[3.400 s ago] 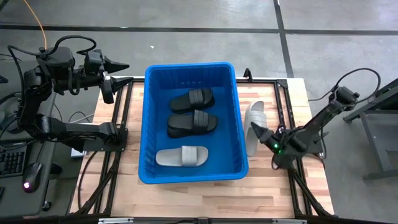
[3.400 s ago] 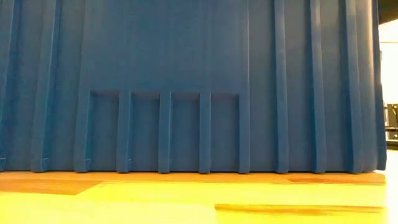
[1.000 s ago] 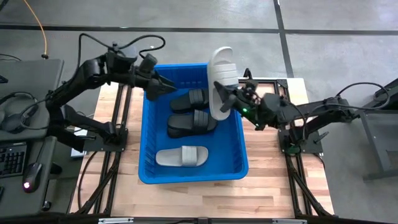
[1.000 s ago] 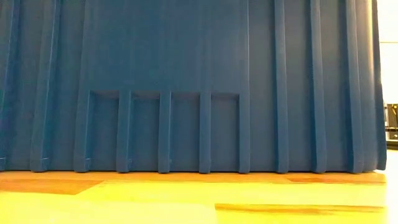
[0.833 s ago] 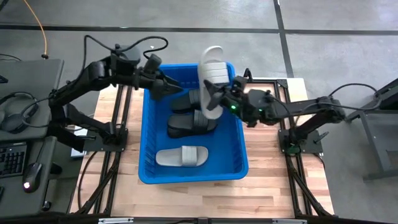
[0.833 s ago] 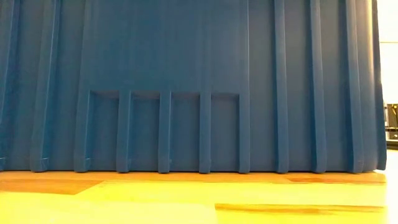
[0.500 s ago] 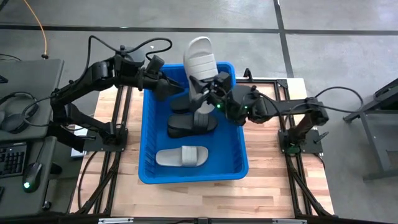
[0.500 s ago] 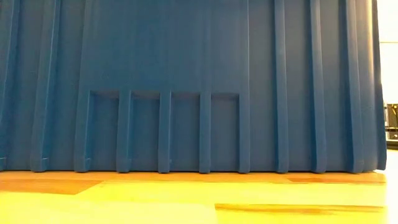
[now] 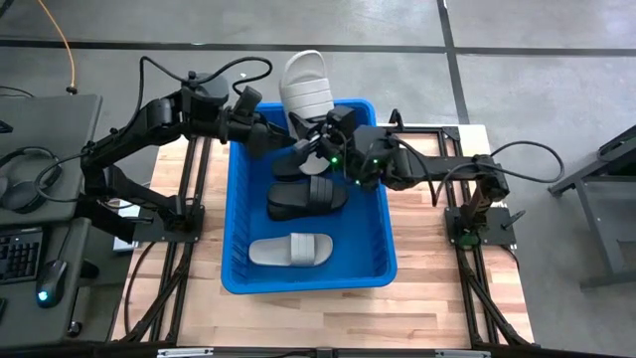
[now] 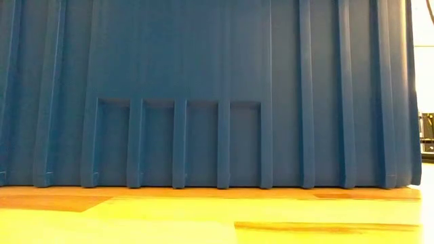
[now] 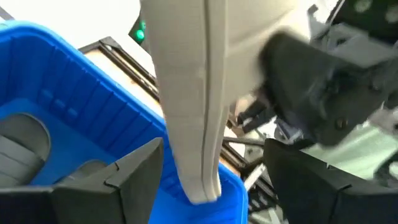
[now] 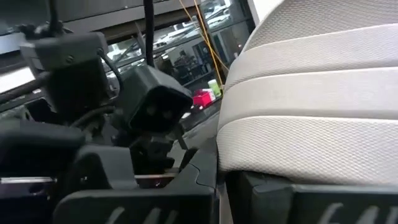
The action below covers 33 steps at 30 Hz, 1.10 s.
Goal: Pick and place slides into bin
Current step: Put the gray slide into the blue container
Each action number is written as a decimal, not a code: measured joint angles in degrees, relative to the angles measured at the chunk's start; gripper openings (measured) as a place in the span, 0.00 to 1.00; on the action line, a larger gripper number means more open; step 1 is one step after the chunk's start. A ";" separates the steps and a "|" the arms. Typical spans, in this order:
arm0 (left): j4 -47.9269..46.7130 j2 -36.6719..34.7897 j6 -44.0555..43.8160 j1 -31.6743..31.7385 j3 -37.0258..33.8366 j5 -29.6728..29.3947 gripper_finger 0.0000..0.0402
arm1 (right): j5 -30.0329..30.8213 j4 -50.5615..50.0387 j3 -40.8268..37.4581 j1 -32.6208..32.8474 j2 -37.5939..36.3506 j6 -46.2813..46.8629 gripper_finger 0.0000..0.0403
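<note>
The blue bin [image 9: 237,199] stands mid-table and fills the low view [image 10: 203,88]. In it lie two black slides [image 9: 308,196] [image 9: 290,162] and one light grey slide [image 9: 290,250]. My right gripper [image 9: 321,141] is shut on another light grey slide [image 9: 303,85], held over the bin's far left part. My left gripper [image 9: 280,134] is open beside it. In the left wrist view its fingers [image 11: 140,177] stand on either side of that slide's lower end [image 11: 199,180]. I cannot tell whether they touch it. My right gripper holds the light grey slide near its middle, coming from the table's right side. The slide stands on end in the fingers, clear of the bin, with one end [image 9: 303,62] up and toward the far edge. In the right wrist view its ribbed surface [image 12: 311,112] fills the right half of the picture and hides the contact.
The wooden table top [image 9: 437,298] lies bare to the right and near side of the bin. Black frame rails [image 9: 189,199] run along both sides of the table. A desk with a keyboard and mouse [image 9: 40,278] stands off the table's left.
My right gripper has carried the light grey slide toward the table's left and a little toward the far edge, across the bin, keeping it on end. The slide's lower end has come up to my left gripper, which has stayed almost still.
</note>
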 joint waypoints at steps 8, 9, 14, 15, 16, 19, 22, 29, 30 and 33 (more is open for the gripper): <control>-2.16 1.84 0.85 0.00 0.02 2.37 0.66 | -1.68 2.09 0.00 -0.06 -0.04 -0.25 0.00; -2.27 1.93 0.75 0.00 0.02 2.37 0.66 | -2.40 2.05 0.00 -0.24 -0.04 0.15 0.00; -2.40 2.76 2.02 0.00 0.00 1.99 0.66 | -3.77 2.07 0.00 -0.26 0.26 0.69 0.00; -2.33 2.82 2.21 0.02 0.00 1.99 0.66 | -4.68 2.52 0.00 -0.26 0.26 1.63 0.00; -2.09 2.89 2.28 0.02 0.02 2.13 0.66 | -5.53 2.95 0.00 -0.26 0.26 2.38 0.00; -2.03 3.08 2.92 0.00 0.02 2.33 0.62 | -5.69 3.52 -0.02 -0.08 0.26 1.87 0.00; -2.44 3.08 5.27 0.00 0.02 2.52 0.50 | -3.14 3.84 -0.02 0.79 0.26 -0.62 0.00; -3.52 3.03 9.65 0.11 0.04 7.31 0.10 | -5.21 3.52 -0.11 2.04 0.17 -3.64 0.00; -3.68 3.01 9.53 0.11 0.07 7.23 0.10 | -6.09 2.72 -0.11 1.95 0.04 -3.91 0.00; -5.57 2.78 9.85 0.11 0.07 6.50 0.11 | -8.27 -1.84 -0.11 1.90 -1.07 -1.12 0.03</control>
